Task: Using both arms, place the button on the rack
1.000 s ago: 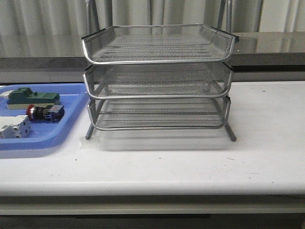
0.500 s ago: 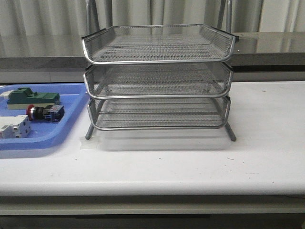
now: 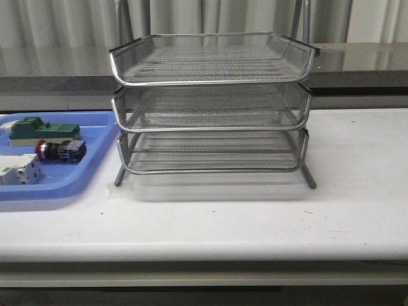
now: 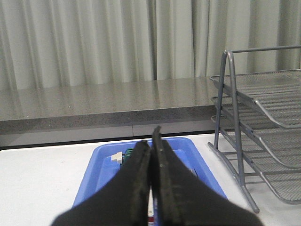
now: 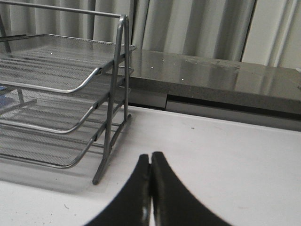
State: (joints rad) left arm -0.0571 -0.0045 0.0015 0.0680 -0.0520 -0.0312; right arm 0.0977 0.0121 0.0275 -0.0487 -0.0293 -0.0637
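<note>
Currently your left gripper [image 4: 154, 141] has its fingers pressed together with nothing between them, and it hangs over the blue tray [image 3: 89, 167]. Your right gripper [image 5: 150, 162] is likewise closed and empty, above the white table [image 3: 357, 191] right of the rack [image 3: 210, 105]. You find the button [image 3: 60, 150] lying on its side in that tray, between a green-and-cream block [image 3: 41, 129] and a white block [image 3: 20, 172], left of the rack.

Left claw [image 4: 153, 188], right claw [image 5: 150, 193]: black (matte), tapered.
</note>
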